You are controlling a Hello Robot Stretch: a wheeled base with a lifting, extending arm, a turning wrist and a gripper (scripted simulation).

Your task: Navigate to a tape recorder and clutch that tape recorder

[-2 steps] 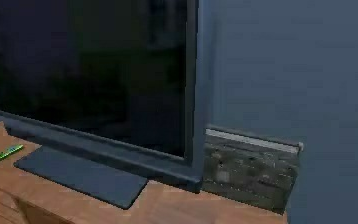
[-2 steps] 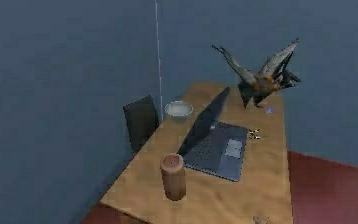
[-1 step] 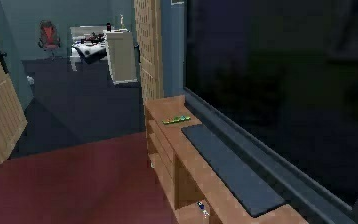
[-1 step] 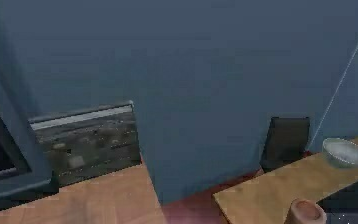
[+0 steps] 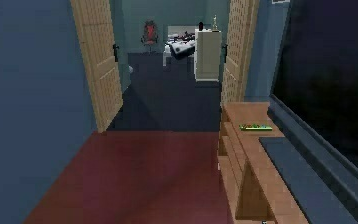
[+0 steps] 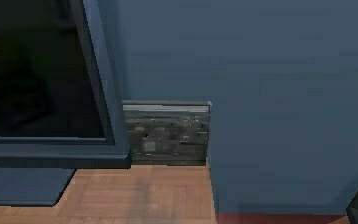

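Note:
A grey box (image 6: 167, 132) with dark panels and small marks on its front, shaped like a tape recorder, stands in the arm side view. It rests on a wooden top (image 6: 137, 196), against the blue wall (image 6: 277, 90). It is just to the right of a large dark screen (image 6: 37, 70).
In the forward view a wooden stand (image 5: 249, 150) along the right carries a small green thing (image 5: 255, 126) and the dark screen (image 5: 327, 80). Red-brown floor (image 5: 137, 170) runs ahead between two open wooden doors (image 5: 97, 60). Beyond them are a white bed (image 5: 182, 45), red chair (image 5: 150, 35) and white cabinet (image 5: 208, 52).

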